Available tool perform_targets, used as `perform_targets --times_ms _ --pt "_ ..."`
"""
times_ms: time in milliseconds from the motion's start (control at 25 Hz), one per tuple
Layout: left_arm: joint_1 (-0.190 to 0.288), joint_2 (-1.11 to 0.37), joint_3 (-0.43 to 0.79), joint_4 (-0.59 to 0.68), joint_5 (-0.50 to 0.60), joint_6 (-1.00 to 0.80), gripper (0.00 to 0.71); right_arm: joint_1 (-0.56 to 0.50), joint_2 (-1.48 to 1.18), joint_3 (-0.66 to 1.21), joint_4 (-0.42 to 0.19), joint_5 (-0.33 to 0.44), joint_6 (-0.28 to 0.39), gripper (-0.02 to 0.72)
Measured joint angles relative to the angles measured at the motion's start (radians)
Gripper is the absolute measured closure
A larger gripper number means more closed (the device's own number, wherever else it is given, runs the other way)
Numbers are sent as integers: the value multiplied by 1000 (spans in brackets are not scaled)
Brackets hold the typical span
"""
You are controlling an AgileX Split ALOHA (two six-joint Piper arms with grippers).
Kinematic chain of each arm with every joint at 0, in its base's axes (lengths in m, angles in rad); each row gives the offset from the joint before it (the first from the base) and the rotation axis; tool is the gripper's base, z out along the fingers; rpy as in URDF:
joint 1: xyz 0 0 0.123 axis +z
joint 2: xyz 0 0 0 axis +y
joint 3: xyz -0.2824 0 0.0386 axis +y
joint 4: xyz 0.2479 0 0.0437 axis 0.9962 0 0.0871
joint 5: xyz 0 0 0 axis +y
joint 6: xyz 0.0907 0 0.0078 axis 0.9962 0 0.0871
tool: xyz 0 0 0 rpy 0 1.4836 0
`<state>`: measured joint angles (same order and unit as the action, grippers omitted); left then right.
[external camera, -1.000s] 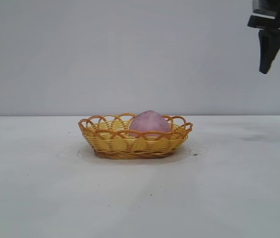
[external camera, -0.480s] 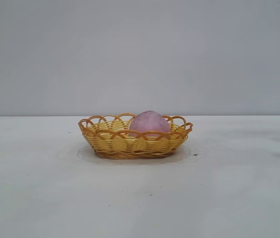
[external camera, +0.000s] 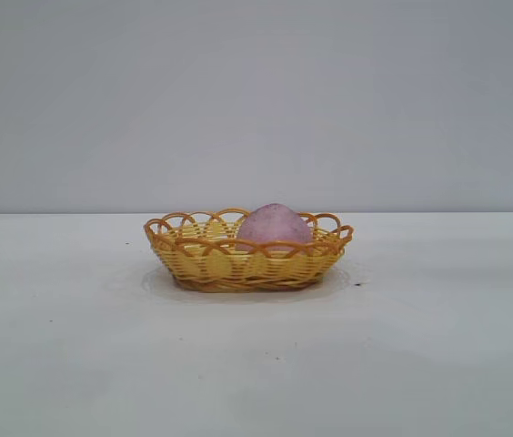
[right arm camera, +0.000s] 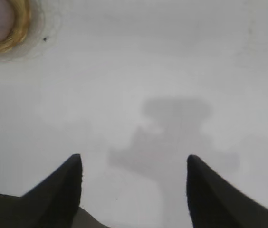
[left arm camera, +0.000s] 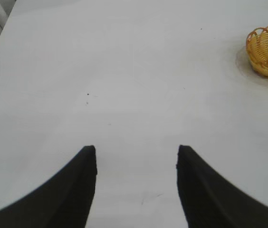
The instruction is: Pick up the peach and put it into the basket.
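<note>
Exterior view showed the peach (external camera: 275, 225) resting inside the basket (external camera: 197, 264) at frame centre, both grippers, left (left arm camera: 136, 156) and right (right arm camera: 134, 164), spread empty, so seemingly nothing remained but parking.

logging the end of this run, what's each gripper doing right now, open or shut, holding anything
Left gripper: open, empty, above bare table.
Right gripper: open, empty, above the table beside the basket; the peach lies in the basket.
</note>
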<state>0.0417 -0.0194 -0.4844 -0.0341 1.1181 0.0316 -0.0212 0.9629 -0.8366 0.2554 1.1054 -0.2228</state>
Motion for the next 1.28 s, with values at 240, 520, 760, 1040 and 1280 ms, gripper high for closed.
perform_targets --times_ms 240,520,760,1040,1280 --pt "0 0 0 0 0 0 393 0 -355 160 -12 -2 0 298" --pt "0 0 0 0 2 0 393 0 -640 308 -31 -13 0 298" --pt "0 0 0 0 2 0 393 0 -760 326 -42 -16 0 298" --pt "0 0 0 0 2 0 393 0 -842 328 -42 0 0 298" --pt "0 0 0 0 2 0 393 0 -887 333 -42 14 0 298"
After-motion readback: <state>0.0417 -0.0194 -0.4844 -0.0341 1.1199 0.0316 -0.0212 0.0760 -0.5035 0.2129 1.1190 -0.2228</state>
